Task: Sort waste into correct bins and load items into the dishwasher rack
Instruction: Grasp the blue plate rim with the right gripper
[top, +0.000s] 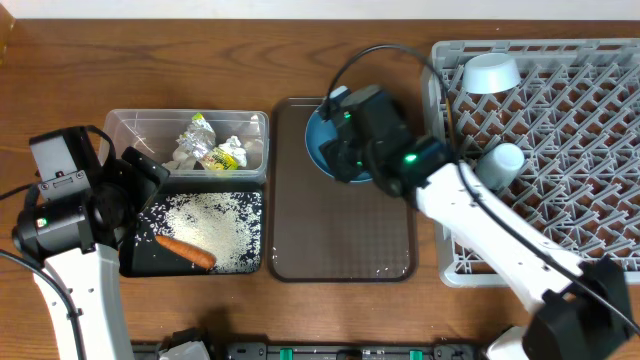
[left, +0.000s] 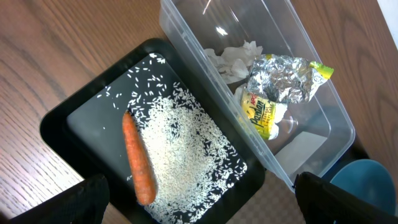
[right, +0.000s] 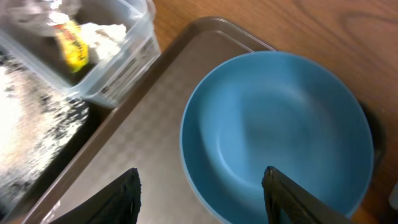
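Right wrist: smooth round blue plate (right: 280, 124) on brown tray (right: 149, 130), right gripper (right: 200, 173) spread, empty.

Light is bright and even, shadows soft. Left wrist view is sharp, with glare on the clear plastic rectangular tub (left: 221, 30). Right wrist view is blurred, perhaps by motion, softening the large blue round plate (right: 280, 130).

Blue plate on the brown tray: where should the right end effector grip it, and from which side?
Grip the rim of the blue plate, coming down from above on the side facing the middle of the brown tray. It lies flat and shallow, so only the lip offers a pinch: one finger inside, one outside. The right end effector hangs open over that edge.
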